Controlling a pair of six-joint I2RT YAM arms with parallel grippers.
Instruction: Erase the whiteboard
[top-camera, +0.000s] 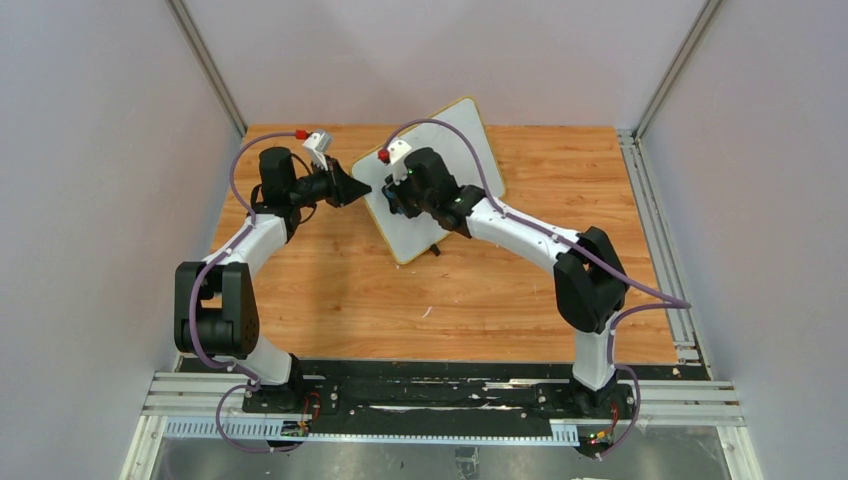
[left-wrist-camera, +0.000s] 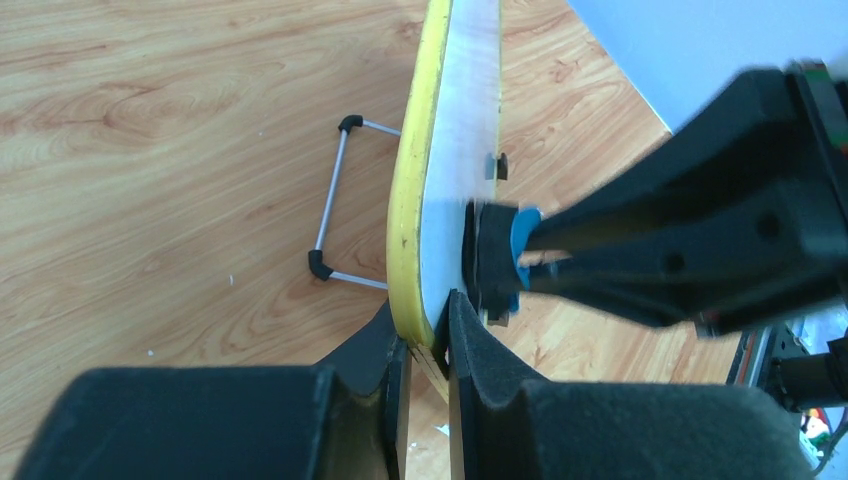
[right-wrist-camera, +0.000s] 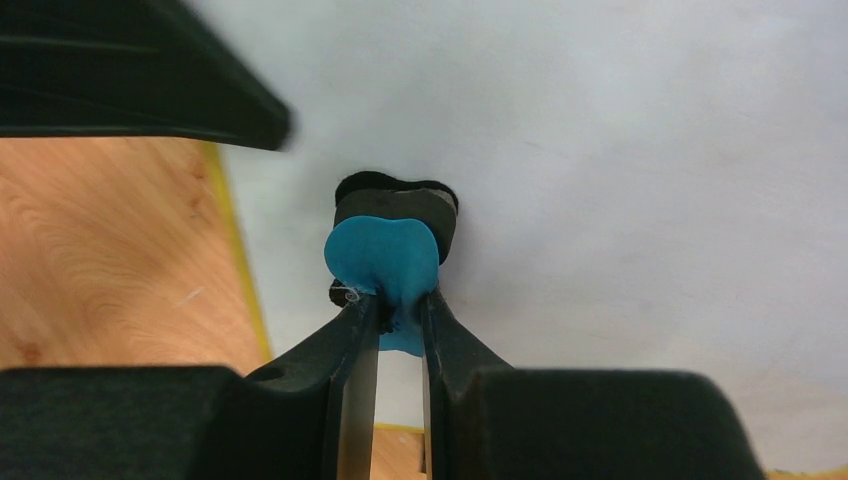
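Observation:
The whiteboard stands tilted on the wooden table, white with a thin yellow frame. No writing shows on it. My left gripper is shut on the board's left edge; in the left wrist view its pads clamp the yellow rim. My right gripper is shut on a blue eraser with a black felt pad, and the felt presses against the board's white face. The eraser also shows in the left wrist view, against the board near my left gripper.
The board's wire stand with black feet rests on the table behind it; one foot shows at the near edge. The wooden table is walled by grey panels on the left, back and right.

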